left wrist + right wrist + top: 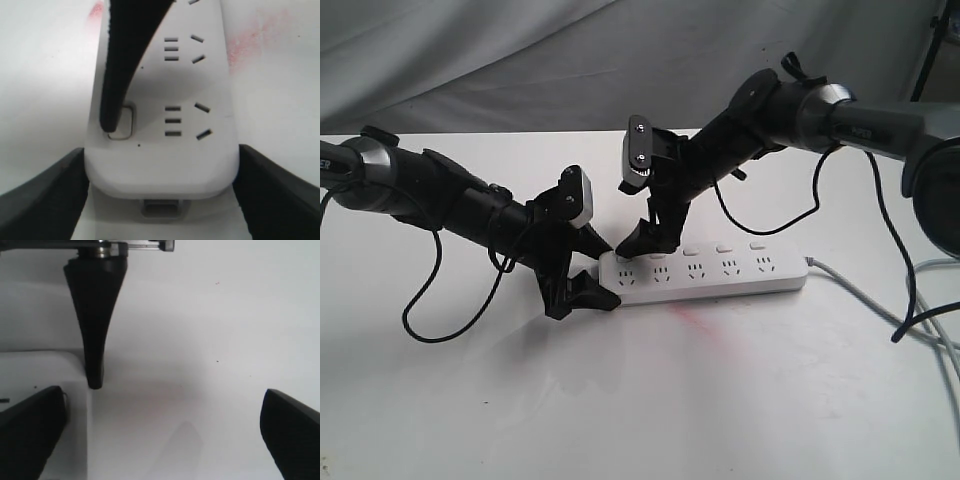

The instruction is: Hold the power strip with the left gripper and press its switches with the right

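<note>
The white power strip (720,278) lies across the table, with a row of switches (723,247) along its far edge. My left gripper (600,272) is shut on the strip's left end, one jaw against each long side. The left wrist view shows that end of the power strip (160,165) wedged between the black fingers (45,200). My right gripper (648,240) stands open over the same end. One of its fingertips rests on the end switch (126,122). In the right wrist view, the right gripper (165,430) is spread wide, one finger (30,430) over the strip (40,375).
The strip's grey cable (880,305) runs off to the right, beside loose black arm cables (910,310). Another black cable (430,300) loops on the table under the left arm. A faint red smear (695,322) marks the white table in front of the strip.
</note>
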